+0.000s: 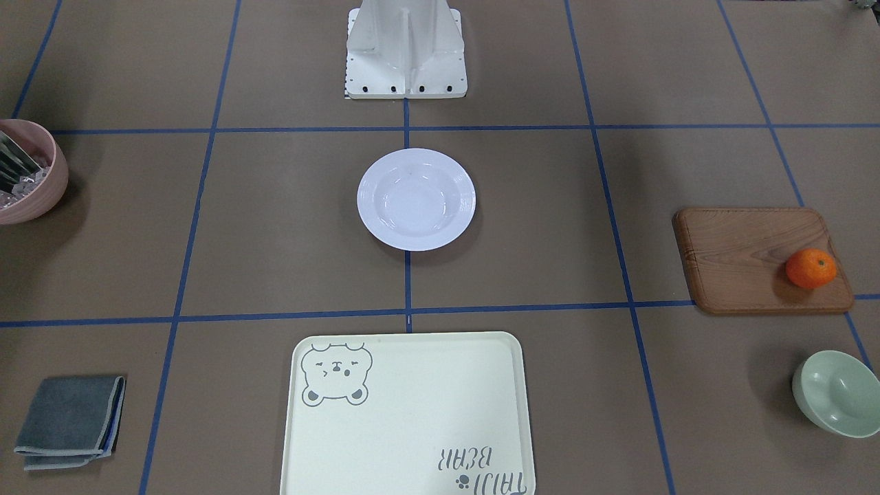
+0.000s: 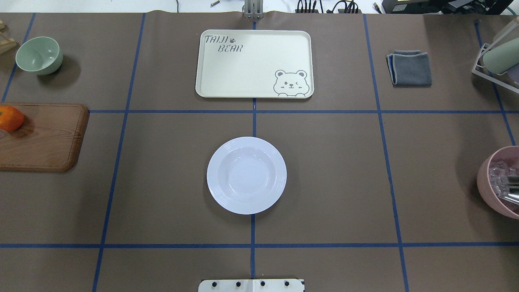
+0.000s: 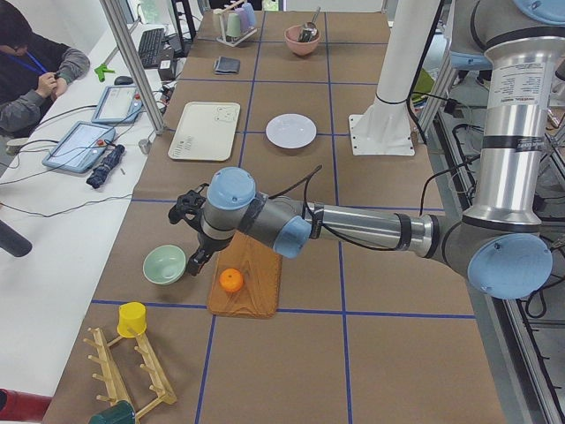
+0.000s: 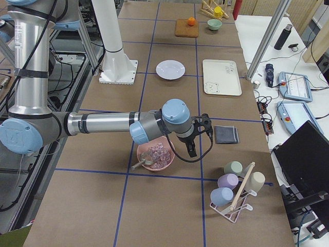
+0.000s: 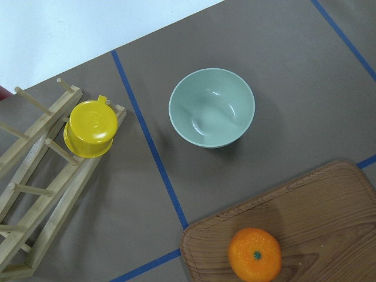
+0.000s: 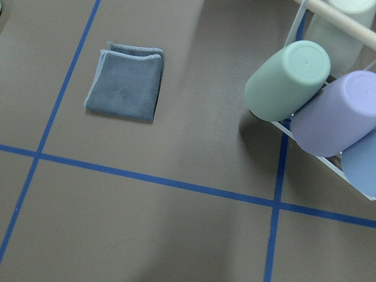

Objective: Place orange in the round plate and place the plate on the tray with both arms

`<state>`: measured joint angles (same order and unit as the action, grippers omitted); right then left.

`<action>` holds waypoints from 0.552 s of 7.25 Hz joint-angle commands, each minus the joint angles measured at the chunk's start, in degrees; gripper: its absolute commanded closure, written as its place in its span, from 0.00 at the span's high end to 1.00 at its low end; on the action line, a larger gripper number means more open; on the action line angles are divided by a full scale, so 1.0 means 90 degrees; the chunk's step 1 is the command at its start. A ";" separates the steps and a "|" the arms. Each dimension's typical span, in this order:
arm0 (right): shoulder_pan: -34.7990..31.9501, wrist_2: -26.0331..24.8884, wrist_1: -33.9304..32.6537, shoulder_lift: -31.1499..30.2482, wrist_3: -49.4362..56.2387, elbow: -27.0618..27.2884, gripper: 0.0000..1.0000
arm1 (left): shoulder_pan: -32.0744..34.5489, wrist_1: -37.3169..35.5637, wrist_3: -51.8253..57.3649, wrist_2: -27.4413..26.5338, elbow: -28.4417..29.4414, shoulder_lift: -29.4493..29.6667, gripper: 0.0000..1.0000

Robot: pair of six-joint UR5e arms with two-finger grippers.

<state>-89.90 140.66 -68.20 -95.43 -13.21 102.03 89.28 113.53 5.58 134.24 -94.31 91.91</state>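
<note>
The orange (image 1: 811,268) rests on a corner of a brown wooden board (image 1: 756,261); the left wrist view looks straight down on the orange (image 5: 254,255). The white round plate (image 2: 246,175) sits empty at the table's middle. Beyond it lies the cream tray (image 2: 251,69), bare, with its bear drawing. Only the exterior left view shows my left gripper (image 3: 196,258), hanging above the gap between the orange (image 3: 231,280) and a green bowl; I cannot tell its state. My right gripper (image 4: 193,149) hovers beside a pink bowl, seen only from the side, state unclear.
A pale green bowl (image 2: 39,54) stands near the board. A folded grey cloth (image 2: 409,67) lies right of the tray. A pink bowl (image 2: 500,182) holding ice cubes and a utensil sits at the right edge. Cup racks (image 4: 234,198) stand at both table ends. A person (image 3: 31,75) sits at a side desk.
</note>
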 commanded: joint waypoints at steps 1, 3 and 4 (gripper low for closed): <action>0.0620 -0.0391 0.0000 0.0125 -0.1622 0.0526 1.00 | -0.0418 0.0361 -0.0024 -0.0042 0.0485 0.0002 0.99; 0.1897 -0.1561 0.0000 0.0125 -0.3173 0.1122 1.00 | -0.0467 0.0432 -0.0082 -0.0052 0.0762 0.0032 0.99; 0.2532 -0.2060 -0.0010 0.0116 -0.3838 0.1337 1.00 | -0.0815 0.0451 -0.0779 -0.0052 0.0849 0.0032 0.99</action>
<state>-74.21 127.94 -68.22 -94.36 -39.81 111.35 84.49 117.30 3.46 133.79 -87.79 92.16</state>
